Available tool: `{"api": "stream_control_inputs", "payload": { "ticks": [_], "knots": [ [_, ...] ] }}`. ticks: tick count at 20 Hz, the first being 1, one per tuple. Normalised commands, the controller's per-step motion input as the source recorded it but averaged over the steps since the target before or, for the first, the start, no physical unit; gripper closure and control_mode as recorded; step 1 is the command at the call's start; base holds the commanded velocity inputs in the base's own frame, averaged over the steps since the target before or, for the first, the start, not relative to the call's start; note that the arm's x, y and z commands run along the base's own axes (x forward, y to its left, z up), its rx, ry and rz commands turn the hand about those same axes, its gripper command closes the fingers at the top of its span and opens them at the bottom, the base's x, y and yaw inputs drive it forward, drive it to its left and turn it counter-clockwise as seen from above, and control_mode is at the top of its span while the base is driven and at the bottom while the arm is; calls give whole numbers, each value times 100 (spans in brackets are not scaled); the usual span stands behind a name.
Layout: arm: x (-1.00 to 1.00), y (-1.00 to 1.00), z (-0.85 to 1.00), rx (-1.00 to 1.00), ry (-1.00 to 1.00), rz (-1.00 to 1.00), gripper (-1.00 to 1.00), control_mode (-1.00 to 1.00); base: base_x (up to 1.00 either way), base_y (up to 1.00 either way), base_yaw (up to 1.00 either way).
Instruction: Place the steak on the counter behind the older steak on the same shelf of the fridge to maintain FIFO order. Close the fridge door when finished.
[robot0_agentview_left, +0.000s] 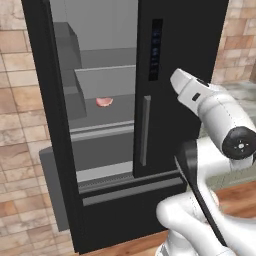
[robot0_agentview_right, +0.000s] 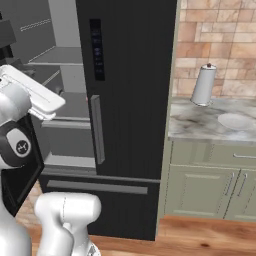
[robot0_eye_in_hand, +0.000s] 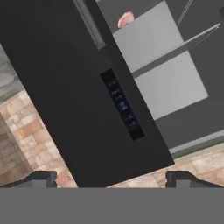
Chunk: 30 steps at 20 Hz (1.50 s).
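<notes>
Fingers (robot0_eye_in_hand: 112, 177) spread wide and empty, facing the tall black two-door fridge (robot0_agentview_left: 165, 125). Small raw meat piece, pinkish red (robot0_agentview_left: 104, 102), lying on the flat grey middle shelf (robot0_agentview_left: 112, 107), at twelve o'clock in the hand view.

2 base views flanking the fridge (robot0_agentview_left: 125, 125) front, rolled hand view close on it

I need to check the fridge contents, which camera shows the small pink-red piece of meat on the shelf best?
The left base view: small pink-red piece of meat lies whole on the grey middle shelf. The hand view catches it near the top edge.
</notes>
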Motion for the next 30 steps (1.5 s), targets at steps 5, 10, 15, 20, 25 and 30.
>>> {"api": "stream_control_inputs", "payload": {
  "ticks": [5, 10, 15, 20, 25, 30],
  "knots": [
    [-100, 25, 16, -26, -10, 0, -100, -100, 0, 0, 0],
    [-100, 30, 32, -34, -10, 5, -100, -100, 0, 0, 0],
    [-99, 46, 15, -39, -3, 5, -100, -100, 0, 0, 0],
    [-86, 68, -8, -35, 0, 1, -100, -100, 0, 0, 0],
    [-31, 86, -13, -21, 1, 0, -100, -100, 0, 0, 0],
    [0, 77, -4, -10, 5, -6, -100, -100, 0, 0, 0]
  ]
}}
